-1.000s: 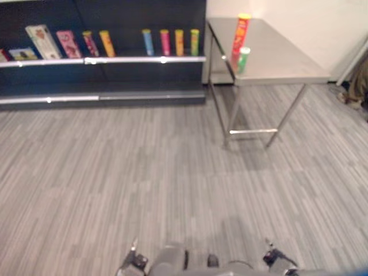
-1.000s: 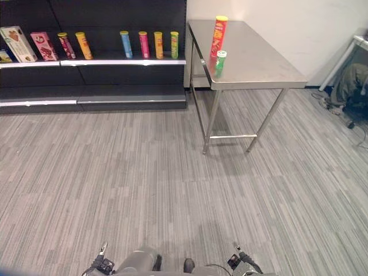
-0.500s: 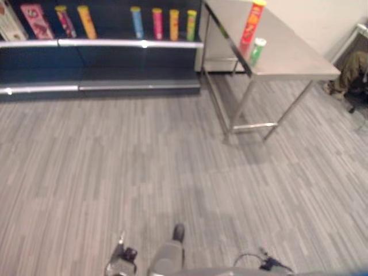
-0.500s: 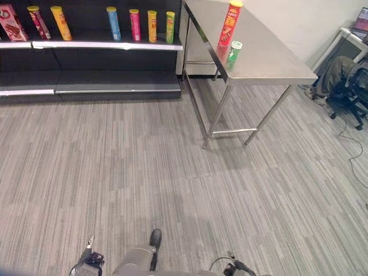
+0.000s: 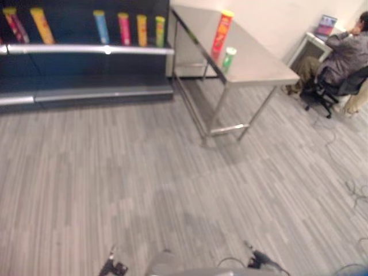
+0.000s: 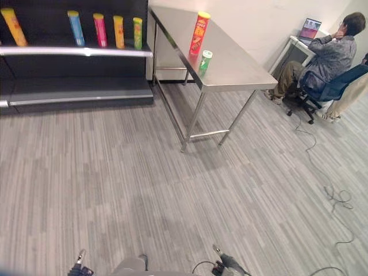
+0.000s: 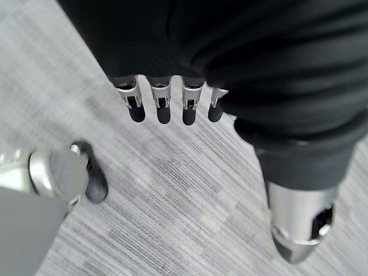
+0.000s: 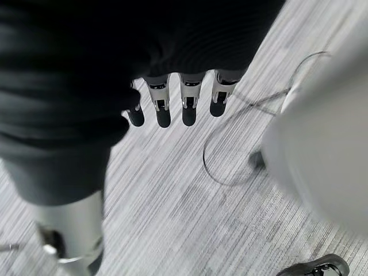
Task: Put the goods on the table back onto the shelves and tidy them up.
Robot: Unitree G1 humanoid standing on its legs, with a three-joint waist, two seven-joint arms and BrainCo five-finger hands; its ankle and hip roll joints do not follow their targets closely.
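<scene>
A tall red can (image 6: 199, 33) and a small green can (image 6: 204, 61) stand upright on the steel table (image 6: 236, 66) at the far side of the room. Left of the table, the dark shelf unit (image 6: 75, 53) holds several upright cans, among them a blue one (image 6: 75, 27) and a pink one (image 6: 99, 29). My left hand (image 7: 163, 106) hangs over the carpet with straight fingers and holds nothing. My right hand (image 8: 163, 112) hangs the same way, empty, above the floor. Both are far from the table.
A person (image 6: 330, 49) sits on a blue office chair (image 6: 322, 92) at a desk with a laptop (image 6: 308, 29), right of the table. Cables (image 6: 336, 198) trail over the grey carpet on the right. A lower shelf (image 6: 75, 92) runs under the cans.
The camera has swung to the right: shelf and table sit further left in the picture, and the seated person has come into view. The cans stand where they were.
</scene>
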